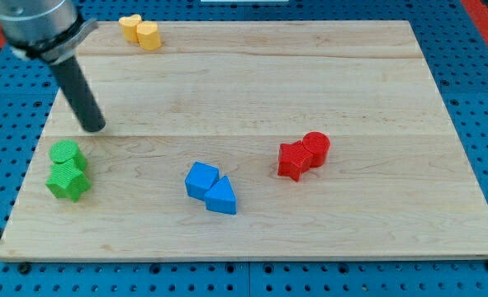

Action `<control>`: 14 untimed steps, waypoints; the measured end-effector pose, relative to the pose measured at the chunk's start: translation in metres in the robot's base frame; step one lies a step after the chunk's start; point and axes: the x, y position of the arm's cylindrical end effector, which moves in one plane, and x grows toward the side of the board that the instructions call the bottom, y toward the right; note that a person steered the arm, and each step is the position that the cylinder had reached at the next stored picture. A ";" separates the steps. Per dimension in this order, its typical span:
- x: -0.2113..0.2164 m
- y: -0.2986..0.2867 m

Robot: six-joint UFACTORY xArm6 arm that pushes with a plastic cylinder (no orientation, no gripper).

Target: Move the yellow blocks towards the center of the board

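Note:
Two yellow blocks sit touching at the board's top edge, left of centre: a heart-shaped one (pixel 129 26) and a rounder one (pixel 149 35) to its right. My tip (pixel 94 128) rests on the board at the view's left, well below and left of the yellow blocks, just above the green blocks. The dark rod rises up-left from the tip to the arm's grey end.
Two green blocks, a round one (pixel 66 153) and a star-like one (pixel 68 180), touch at the left. A blue cube (pixel 201 180) and blue triangle (pixel 222 196) touch at bottom centre. A red star-like block (pixel 294 159) and a red cylinder (pixel 316 146) touch at the right. The wooden board (pixel 310 74) lies on a blue pegboard.

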 end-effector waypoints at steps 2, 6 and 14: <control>-0.071 -0.039; -0.220 -0.055; -0.092 0.016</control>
